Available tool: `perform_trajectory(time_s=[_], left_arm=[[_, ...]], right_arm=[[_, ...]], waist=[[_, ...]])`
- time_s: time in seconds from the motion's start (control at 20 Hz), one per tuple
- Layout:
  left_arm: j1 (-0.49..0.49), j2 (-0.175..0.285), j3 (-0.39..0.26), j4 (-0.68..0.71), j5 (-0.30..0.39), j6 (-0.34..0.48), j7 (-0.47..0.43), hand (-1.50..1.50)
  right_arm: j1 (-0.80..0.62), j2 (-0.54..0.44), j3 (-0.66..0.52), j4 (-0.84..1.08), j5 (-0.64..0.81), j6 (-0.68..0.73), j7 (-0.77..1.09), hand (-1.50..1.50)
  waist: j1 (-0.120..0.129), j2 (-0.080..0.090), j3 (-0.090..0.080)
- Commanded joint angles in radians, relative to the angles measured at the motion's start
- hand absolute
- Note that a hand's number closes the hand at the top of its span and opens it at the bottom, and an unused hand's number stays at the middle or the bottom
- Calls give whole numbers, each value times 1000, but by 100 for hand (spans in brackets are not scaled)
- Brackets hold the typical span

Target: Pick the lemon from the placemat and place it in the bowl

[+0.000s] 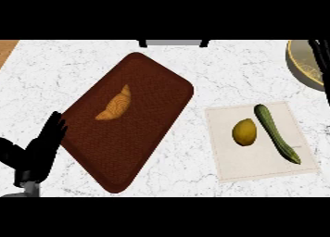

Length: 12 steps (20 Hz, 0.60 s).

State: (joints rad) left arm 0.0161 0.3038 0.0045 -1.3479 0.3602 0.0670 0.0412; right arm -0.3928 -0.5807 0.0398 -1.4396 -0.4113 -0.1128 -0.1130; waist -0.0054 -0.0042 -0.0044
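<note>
- The lemon (pixel 245 132) is shown lying on the beige placemat (pixel 291 169), in the right half of the worktop (pixel 243 65) and toward its near edge. It is not yet lifted.
- Its long axis is seen to run roughly from the worktop's near edge toward its far edge.
- A cucumber (pixel 277 134) is laid just beside the lemon on the same placemat, on the side toward the worktop's right edge. It is parted from the lemon by a narrow gap and slants toward the near right corner.
- The bowl (pixel 298 69) is set at the far right corner, partly cut off, and well apart from the lemon, beyond the placemat's far edge.
- The right hand (pixel 328 65) is shown only in part along the right edge, dark against the bowl. Whether it is released or clenched cannot be told.
- The left hand (pixel 38 148) is seen resting at the near left corner, released and grasping nothing. A brown tray (pixel 147 139) bearing a croissant (pixel 115 104) is placed between it and the lemon.
- The right hand is judged the nearer. From it the lemon lies toward the left and near edges, with the cucumber between them, so a nudge to the cucumber is to be guarded against.
</note>
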Motion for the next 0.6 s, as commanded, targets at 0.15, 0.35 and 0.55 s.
perform_trajectory(time_s=[0.15,0.35,0.55], left_arm=[[-96,-24,-69,-106,-120,73,-48,0],[-103,5,-79,-132,-138,49,-59,0],[-105,-28,-113,-144,-165,77,-53,0]], right_arm=[[102,135,164,27,186,-293,216,150],[184,6,136,166,414,-528,265,150],[198,315,126,42,457,-888,130,-150]], waist=[[-11,0,2],[-70,-5,-9],[-53,-13,4]])
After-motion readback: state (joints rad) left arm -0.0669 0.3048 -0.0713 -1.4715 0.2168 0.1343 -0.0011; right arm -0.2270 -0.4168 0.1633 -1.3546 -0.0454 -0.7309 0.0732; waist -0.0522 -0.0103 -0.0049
